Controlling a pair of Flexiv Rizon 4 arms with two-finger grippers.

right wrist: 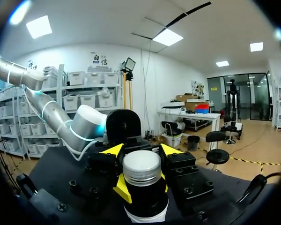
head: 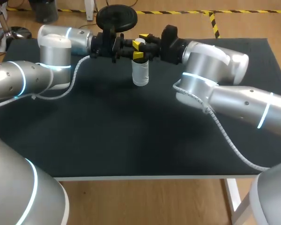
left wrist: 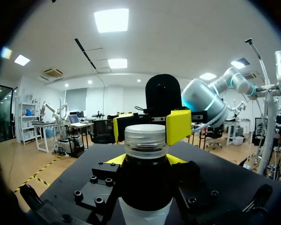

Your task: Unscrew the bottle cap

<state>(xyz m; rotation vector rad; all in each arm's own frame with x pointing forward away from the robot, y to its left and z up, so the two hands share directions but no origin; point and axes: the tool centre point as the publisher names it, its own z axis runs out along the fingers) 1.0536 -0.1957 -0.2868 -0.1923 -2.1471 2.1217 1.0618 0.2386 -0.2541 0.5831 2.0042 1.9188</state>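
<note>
White-bodied bottle (head: 140,73) stands upright on the black table (head: 131,136), far side, approx. mid-width, base resting on the surface in the head view. Both arms meet over it: left arm (head: 23,79) comes in from the left, right arm (head: 234,101) from the right, wrists roughly level and facing each other. The left gripper (left wrist: 146,160) is clamped on the bottle's dark upper part, just under the cap (left wrist: 146,139), w/ a yellow tip pressed in on either side. The right gripper (right wrist: 142,151) sits one level higher and pinches the cap itself, w/ a yellow tip tight against each side of the ribbed rim (clearest in the right wrist view). Cap sits level on the neck, pale top facing up, btwn the two sets of fingers.
</note>
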